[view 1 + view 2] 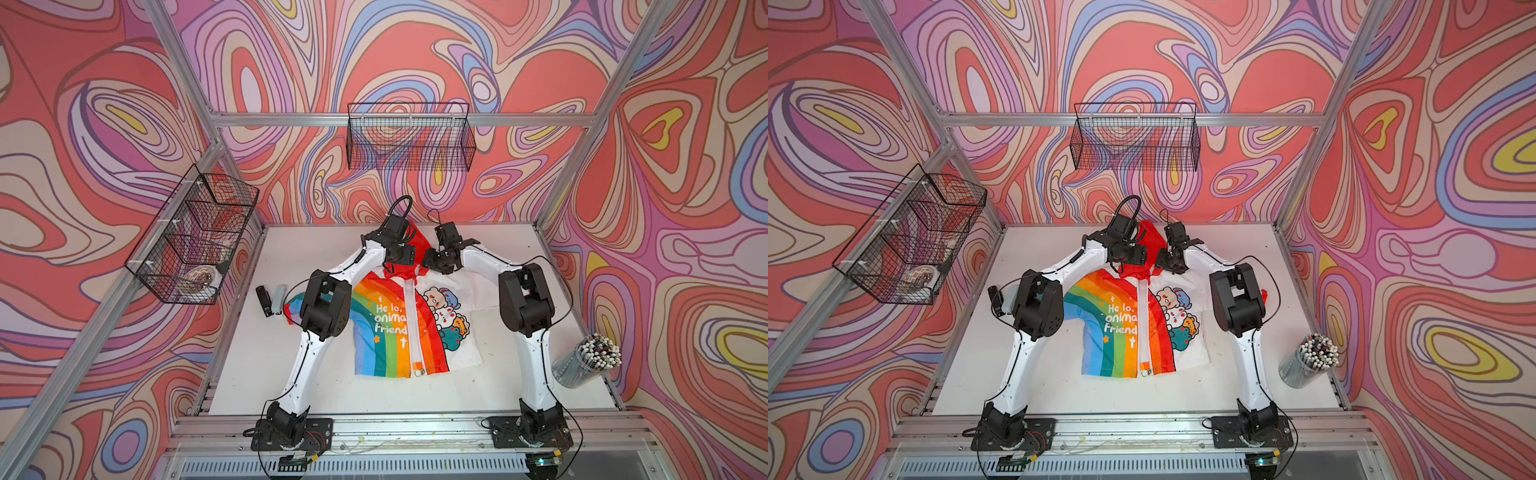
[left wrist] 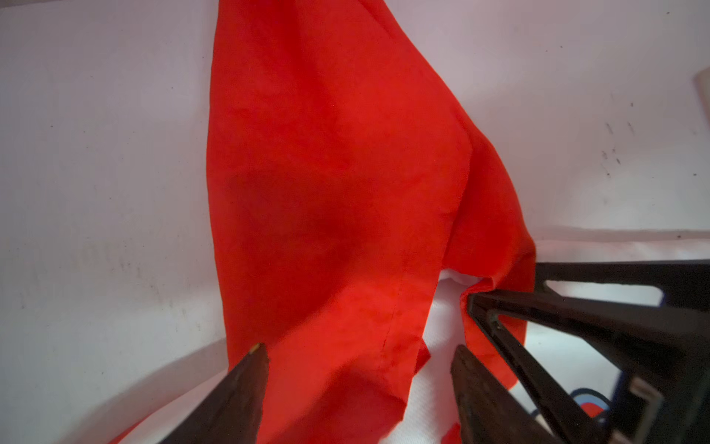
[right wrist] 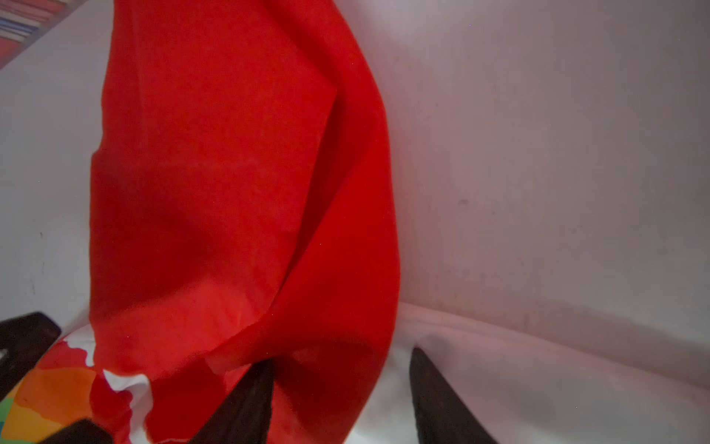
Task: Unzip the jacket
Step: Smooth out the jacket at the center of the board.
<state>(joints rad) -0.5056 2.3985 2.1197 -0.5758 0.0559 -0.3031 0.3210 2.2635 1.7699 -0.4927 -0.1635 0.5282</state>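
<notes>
The jacket [image 1: 382, 328] lies flat on the white table [image 1: 498, 374] in both top views, rainbow half on the left and white cartoon half [image 1: 453, 316] on the right. Its white zipper [image 1: 411, 324] runs down the middle, with a metal pull [image 1: 417, 371] at the hem. The red hood [image 1: 409, 266] is bunched at the far end. My left gripper [image 1: 405, 257] [image 2: 361, 357] is open over the hood fabric [image 2: 326, 192]. My right gripper [image 1: 434, 262] [image 3: 342, 359] is open beside it at the collar, red cloth [image 3: 230, 192] against one finger [image 3: 253, 396].
A wire basket [image 1: 195, 237] hangs on the left wall and another wire basket [image 1: 409, 137] on the back wall. A jar of pencils [image 1: 590, 359] stands at the table's right edge. Two small black and grey items [image 1: 270, 299] lie left of the jacket.
</notes>
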